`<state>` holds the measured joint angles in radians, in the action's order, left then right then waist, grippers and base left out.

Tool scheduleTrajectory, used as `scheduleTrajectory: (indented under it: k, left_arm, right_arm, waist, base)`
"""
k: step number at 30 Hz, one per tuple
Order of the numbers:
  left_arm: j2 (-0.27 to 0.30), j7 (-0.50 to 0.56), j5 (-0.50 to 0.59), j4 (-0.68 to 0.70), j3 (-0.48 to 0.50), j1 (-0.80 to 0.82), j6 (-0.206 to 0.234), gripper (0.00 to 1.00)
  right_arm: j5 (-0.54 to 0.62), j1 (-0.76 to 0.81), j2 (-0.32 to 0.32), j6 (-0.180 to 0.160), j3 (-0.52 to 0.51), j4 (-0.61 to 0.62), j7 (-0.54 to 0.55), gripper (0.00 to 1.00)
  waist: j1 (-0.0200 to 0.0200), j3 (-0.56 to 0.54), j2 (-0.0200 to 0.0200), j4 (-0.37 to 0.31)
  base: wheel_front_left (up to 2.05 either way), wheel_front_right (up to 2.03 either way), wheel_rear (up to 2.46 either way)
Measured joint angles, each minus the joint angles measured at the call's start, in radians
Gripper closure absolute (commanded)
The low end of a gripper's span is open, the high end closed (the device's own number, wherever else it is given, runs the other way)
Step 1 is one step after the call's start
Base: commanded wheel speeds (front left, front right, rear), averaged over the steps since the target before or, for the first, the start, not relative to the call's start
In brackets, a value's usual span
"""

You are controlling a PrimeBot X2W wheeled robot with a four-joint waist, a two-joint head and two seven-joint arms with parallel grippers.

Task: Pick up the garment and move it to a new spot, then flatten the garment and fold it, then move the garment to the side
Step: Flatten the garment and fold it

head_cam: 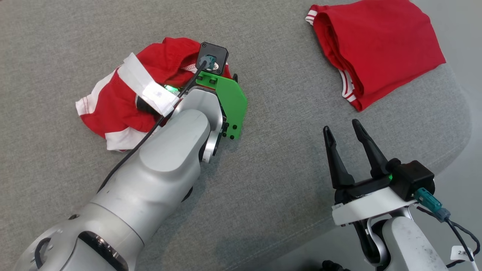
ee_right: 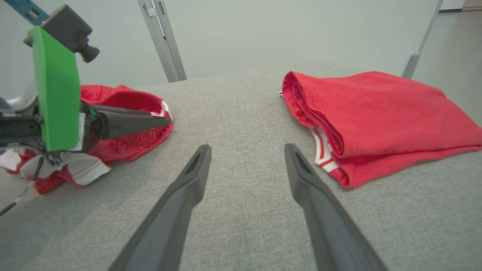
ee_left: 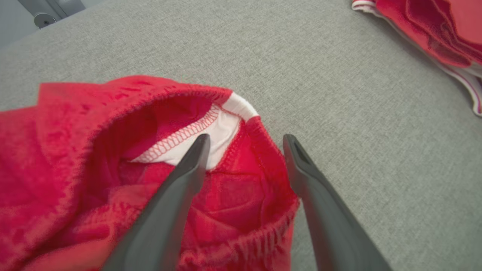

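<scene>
The garment (head_cam: 113, 107) is a crumpled red piece with white trim, lying left of centre on the grey cloth surface. My left forearm (head_cam: 177, 131) reaches over it, and the wrist hides the fingers in the head view. In the left wrist view my left gripper (ee_left: 246, 140) is open, its two dark fingers straddling a raised red fold of the garment (ee_left: 75, 158) at its right edge. The right wrist view shows that gripper's fingers (ee_right: 128, 121) lying level over the garment (ee_right: 128, 148). My right gripper (head_cam: 344, 131) stands open over bare surface, holding nothing.
A second red garment (head_cam: 376, 49), folded, lies at the far right; it also appears in the right wrist view (ee_right: 376, 113). The grey surface (head_cam: 282, 158) curves off to an edge at the lower right. Metal posts (ee_right: 163, 41) stand behind the table.
</scene>
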<state>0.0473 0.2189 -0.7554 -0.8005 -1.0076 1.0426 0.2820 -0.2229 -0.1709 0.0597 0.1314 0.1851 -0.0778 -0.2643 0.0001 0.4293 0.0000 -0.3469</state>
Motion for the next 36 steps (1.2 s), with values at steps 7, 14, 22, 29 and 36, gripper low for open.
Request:
scheduleTrajectory:
  k: [7, 14, 22, 29, 36]
  left_arm:
    - [0.000, -0.016, -0.053, -0.035, -0.047, 0.020, -0.001, 0.12]
    - [-0.001, -0.025, -0.072, -0.111, -0.098, 0.057, 0.013, 1.00]
    - [0.002, -0.111, -0.172, -0.081, -0.074, 0.091, -0.055, 1.00]
    - [0.003, -0.125, -0.284, 0.025, -0.026, 0.219, -0.164, 1.00]
    - [0.004, -0.084, -0.440, 0.137, 0.078, 0.294, -0.237, 1.00]
  right_arm:
    - [-0.006, 0.000, -0.002, 0.000, 0.010, -0.007, 0.000, 0.00]
    - [-0.020, -0.009, -0.006, 0.000, 0.020, -0.007, 0.000, 0.00]
    - [-0.021, 0.002, -0.008, 0.000, 0.004, -0.012, 0.000, 0.00]
    - [-0.016, 0.027, -0.006, 0.000, -0.017, -0.013, 0.000, 0.00]
    - [-0.009, 0.088, 0.016, 0.000, -0.043, -0.012, 0.000, 0.00]
  waist:
    - [0.0000, 0.000, 0.0000, -0.023]
    - [0.0000, 0.003, 0.0000, -0.053]
    - [0.0000, -0.021, 0.0000, -0.044]
    - [0.0000, -0.084, 0.0000, -0.012]
    - [-0.0001, -0.178, 0.0000, 0.030]
  base:
    - [0.00, 0.00, 0.00]
    - [0.00, 0.00, 0.00]
    - [0.00, 0.00, 0.00]
    - [0.00, 0.00, 0.00]
    - [0.00, 0.00, 0.00]
